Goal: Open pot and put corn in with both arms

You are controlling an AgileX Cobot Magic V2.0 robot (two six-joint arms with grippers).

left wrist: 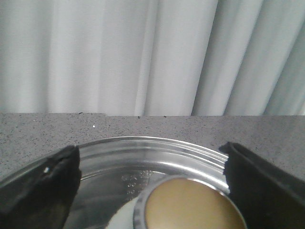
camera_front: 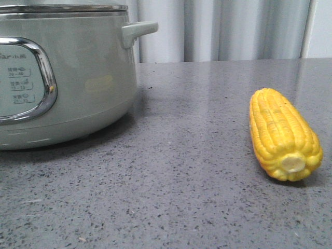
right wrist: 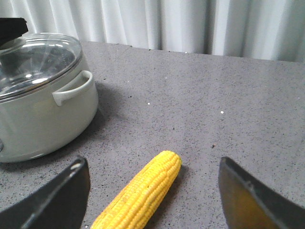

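Observation:
The pale green pot (camera_front: 67,78) stands at the left of the table with its glass lid (right wrist: 33,62) on. The yellow corn (camera_front: 282,135) lies on the table to the pot's right, its cut stub end toward the camera. My left gripper (left wrist: 150,151) is open just above the lid (left wrist: 143,157), one finger on each side of the lid's round tan knob (left wrist: 190,205). My right gripper (right wrist: 152,166) is open short of the corn (right wrist: 143,195), which lies ahead of it untouched. Neither gripper shows in the front view.
The grey speckled table (camera_front: 181,176) runs back to a pale curtain (camera_front: 233,28). The pot's stubby side handle (right wrist: 71,88) points toward the corn. A black part of the left arm (right wrist: 12,26) hangs over the lid.

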